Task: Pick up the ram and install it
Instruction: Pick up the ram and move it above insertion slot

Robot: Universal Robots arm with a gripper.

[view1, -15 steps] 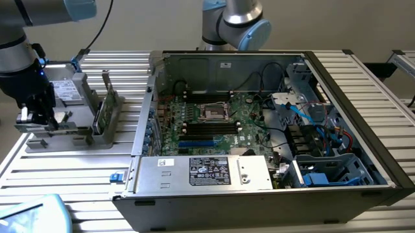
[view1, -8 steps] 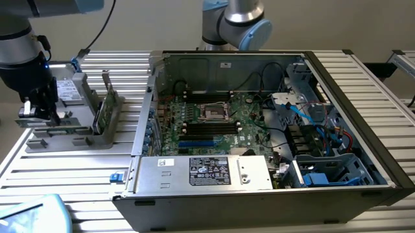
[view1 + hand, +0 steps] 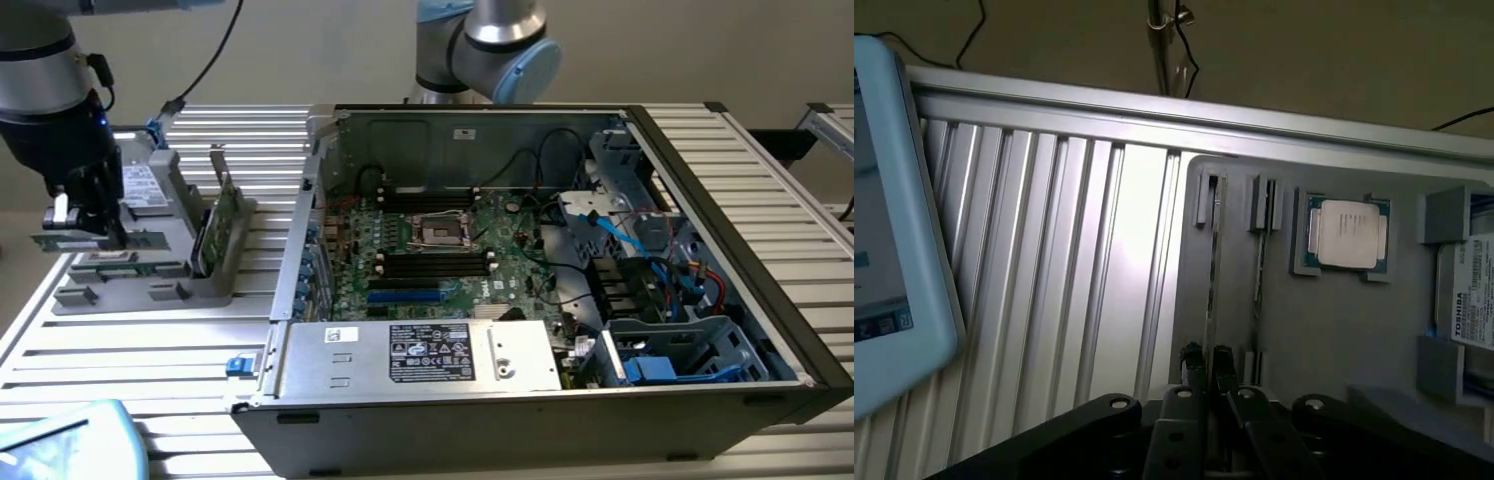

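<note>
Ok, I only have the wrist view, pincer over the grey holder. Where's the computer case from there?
Observer: The open case sits on the exterior view's right of the holder.
Operator: Are the memory slots covered?
Observer: No, the black memory slots lie exposed on the motherboard, beside the processor socket.
Operator: Anything standing between holder and case?
Observer: A green expansion card stands upright at the holder's case-side edge.

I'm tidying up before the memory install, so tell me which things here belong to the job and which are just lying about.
Part of the job:
- the ram, gripped by the gripper
- the open computer case
- the memory slots

Lying about:
- the processor chip
- the expansion card
- the hard drive
- the blue-rimmed tablet
</note>
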